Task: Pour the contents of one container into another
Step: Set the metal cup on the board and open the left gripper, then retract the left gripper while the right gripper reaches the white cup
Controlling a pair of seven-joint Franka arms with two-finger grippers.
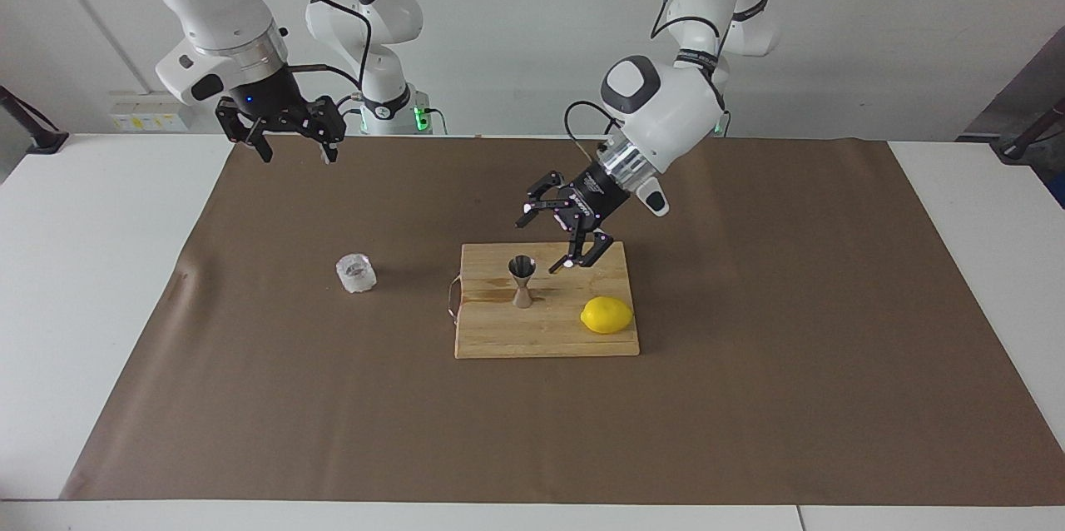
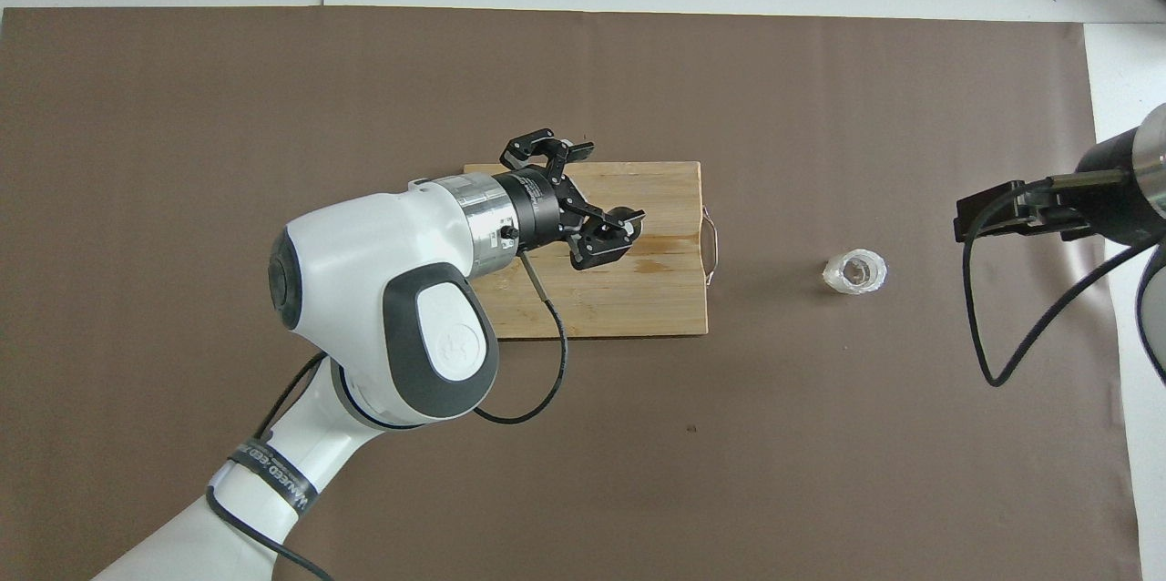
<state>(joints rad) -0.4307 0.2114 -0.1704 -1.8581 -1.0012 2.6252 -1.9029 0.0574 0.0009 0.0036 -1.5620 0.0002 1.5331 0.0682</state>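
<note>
The shiny hourglass jigger (image 1: 522,282) stands upright on the board (image 1: 499,331) (faceted tumbler (image 1: 356,273) apart); left tool (image 1: 547,242) and right tool (image 1: 292,150) gape, empty.

Tumbler (image 1: 356,273) alone on mat, open all round; jigger (image 1: 522,281) crowded by lemon (image 1: 606,315).

I see the steel jigger (image 1: 522,282) upright on the cutting board (image 1: 499,335), the squat clear tumbler (image 1: 356,273) well apart on the brown mat (image 1: 333,398).
</note>
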